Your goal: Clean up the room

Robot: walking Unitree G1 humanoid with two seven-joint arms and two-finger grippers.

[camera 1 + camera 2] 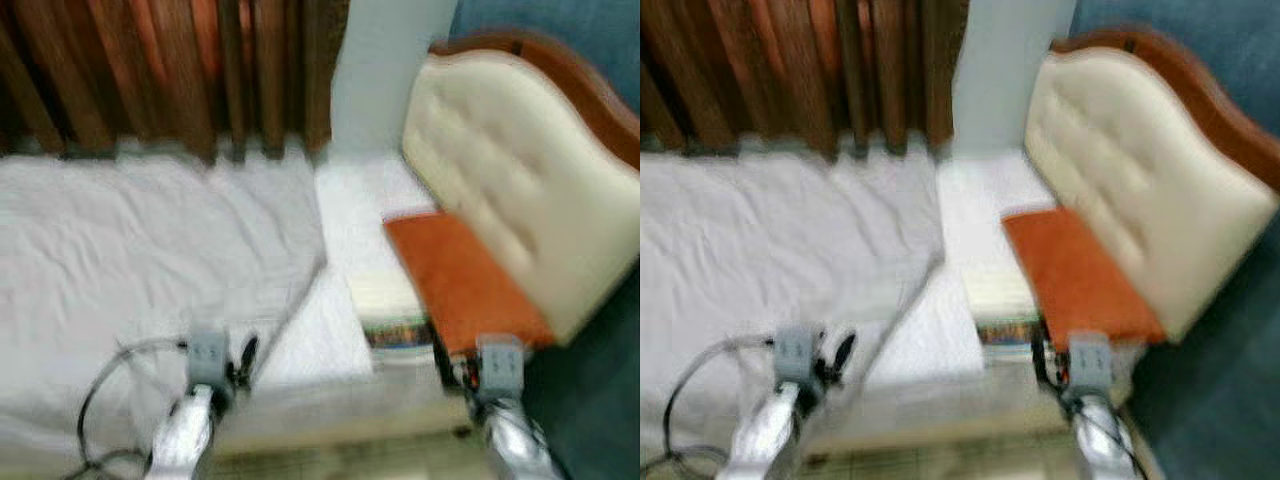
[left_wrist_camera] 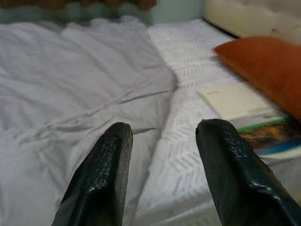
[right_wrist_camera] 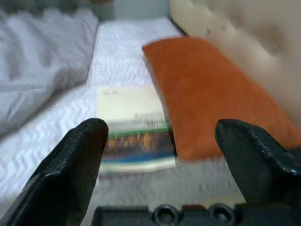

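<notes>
A bed with a white patterned cover carries a crumpled grey sheet on its left part. An orange pillow lies against the cream padded headboard. Beside the pillow rests a book with a cream and colourful cover, near the bed's front edge. My left gripper is open and hovers over the sheet's edge. My right gripper is open, held just before the book and the pillow. Nothing sits between either pair of fingers.
Dark red-brown curtains hang behind the bed. A pale wall strip and a blue wall stand at the back right. Black cables loop by my left arm. The head views are blurred.
</notes>
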